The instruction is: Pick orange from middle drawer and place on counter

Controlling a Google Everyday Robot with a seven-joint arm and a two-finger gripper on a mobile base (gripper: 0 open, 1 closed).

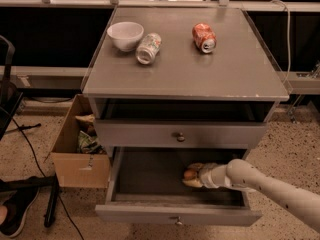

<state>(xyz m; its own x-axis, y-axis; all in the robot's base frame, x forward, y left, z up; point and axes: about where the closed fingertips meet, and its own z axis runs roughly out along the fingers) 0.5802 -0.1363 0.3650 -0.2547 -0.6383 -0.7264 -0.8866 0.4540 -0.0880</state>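
The orange (pixel 189 174) lies on the dark floor of the open middle drawer (pixel 145 176), right of centre. My gripper (pixel 192 175) reaches into the drawer from the right on a white arm. Its pale fingers (pixel 194 183) sit tight on either side of the orange, which rests low in the drawer. The grey counter (pixel 185 74) is above.
On the counter stand a white bowl (pixel 125 35), a silver can on its side (pixel 148 47) and a crushed orange-red can (pixel 204 37). A closed knobbed drawer (pixel 179 136) sits above the open one. A cardboard box (pixel 80 146) stands on the floor at left.
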